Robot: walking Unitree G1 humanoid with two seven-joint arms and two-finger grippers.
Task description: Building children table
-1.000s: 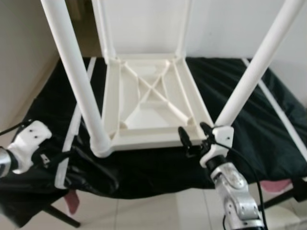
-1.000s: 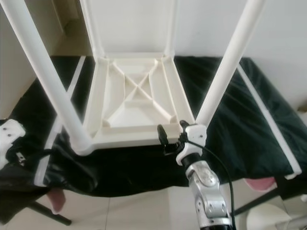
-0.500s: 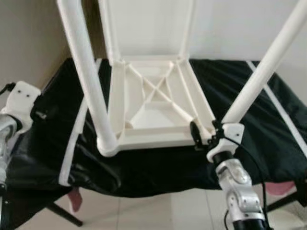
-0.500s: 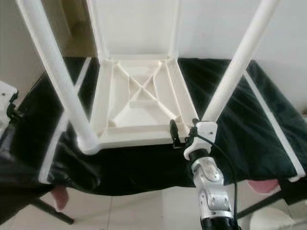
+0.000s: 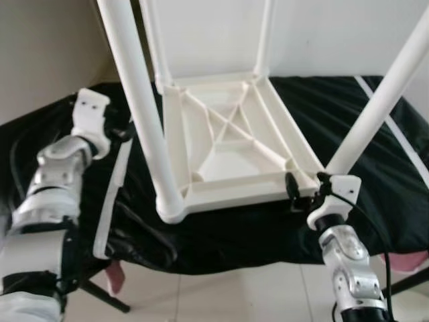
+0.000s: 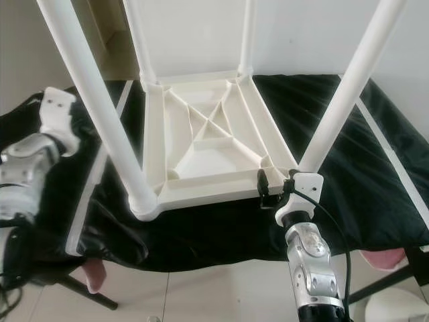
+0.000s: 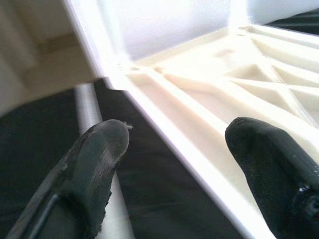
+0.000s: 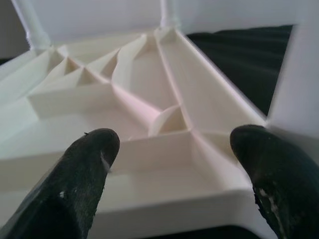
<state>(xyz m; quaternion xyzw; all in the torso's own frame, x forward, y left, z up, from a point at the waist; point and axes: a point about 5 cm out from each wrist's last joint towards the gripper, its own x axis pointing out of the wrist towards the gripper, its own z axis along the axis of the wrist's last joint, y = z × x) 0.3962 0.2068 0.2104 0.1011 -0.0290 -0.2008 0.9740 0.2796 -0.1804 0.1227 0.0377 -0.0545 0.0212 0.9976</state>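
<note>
Children's table [image 5: 228, 144]: upside down on the cloth [image 5: 362, 127], legs up.
Cloth: spread beneath it.
Loose strip [image 5: 115, 194]: on the cloth, left of the table.
Left gripper [image 7: 174, 149]: raised, left of the table's near left leg.
Right gripper [image 6: 276, 189]: at the near right corner.

The left arm reaches forward and up from the lower left, its silver forearm angled inward and the white wrist housing raised, with the left pincer [image 7: 169, 164] spread wide, both black fingers well apart. The right arm rises almost upright from the lower right, bent slightly at the wrist, and the right pincer [image 6: 276, 185] is likewise spread, fingertips pointing forward.
</note>
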